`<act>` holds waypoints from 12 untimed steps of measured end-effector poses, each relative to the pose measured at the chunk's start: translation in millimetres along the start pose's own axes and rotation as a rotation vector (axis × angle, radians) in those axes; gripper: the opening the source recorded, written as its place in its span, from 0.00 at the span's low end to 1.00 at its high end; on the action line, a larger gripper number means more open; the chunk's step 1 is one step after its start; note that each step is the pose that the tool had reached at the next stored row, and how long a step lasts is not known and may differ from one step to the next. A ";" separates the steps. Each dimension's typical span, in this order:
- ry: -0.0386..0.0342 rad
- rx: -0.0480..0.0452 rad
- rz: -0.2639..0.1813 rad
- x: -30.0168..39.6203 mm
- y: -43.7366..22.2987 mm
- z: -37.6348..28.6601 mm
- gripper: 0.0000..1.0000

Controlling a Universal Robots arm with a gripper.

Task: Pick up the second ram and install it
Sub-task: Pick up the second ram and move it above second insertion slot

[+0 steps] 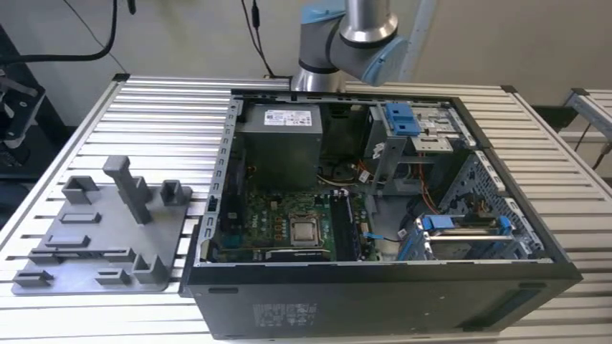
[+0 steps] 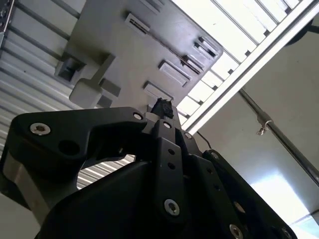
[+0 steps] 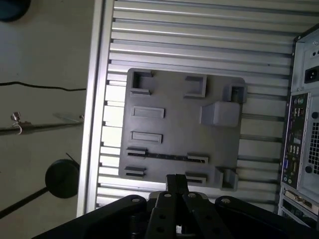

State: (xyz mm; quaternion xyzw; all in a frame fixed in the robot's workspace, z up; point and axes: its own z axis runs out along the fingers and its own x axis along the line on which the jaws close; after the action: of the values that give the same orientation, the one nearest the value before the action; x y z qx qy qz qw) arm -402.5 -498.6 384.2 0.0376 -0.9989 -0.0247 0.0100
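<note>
the gripper (image 3: 177, 183) hangs above the grey holding fixture (image 3: 174, 119), which lies on the slatted tabletop (image 3: 199, 30) near its edge on the exterior view's left, beside the open computer case (image 1: 383, 301). its fingers (image 3: 171, 185) are together, with nothing seen between them. the second ram (image 3: 167, 156) is judged to be the thin dark strip standing on edge between two slotted holders of the fixture, just beyond the fingertips in the first wrist view; its colour cannot be made out. it is not grasped. risks, as judged: fingers coming down together would strike the strip's top edge instead of straddling it. a skewed or off-centre grip on so thin a board could tilt it or jam it against the holders. inside the case, the memory slots (image 1: 346, 226) sit close beside the processor socket (image 1: 304, 231) and loose cables (image 1: 337, 174), so a tilted board could miss its slot.
</note>
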 end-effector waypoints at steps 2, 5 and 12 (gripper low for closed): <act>0.0000 0.0000 0.000 0.0 0.0 0.0 0.11; 0.0002 0.0001 0.000 0.0 0.0 0.1 0.11; 0.0021 0.0000 -0.011 0.0 0.0 0.3 0.11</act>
State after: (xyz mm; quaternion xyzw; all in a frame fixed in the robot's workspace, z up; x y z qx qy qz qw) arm -402.5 -498.6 383.9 0.0432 -0.9987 -0.0247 0.0109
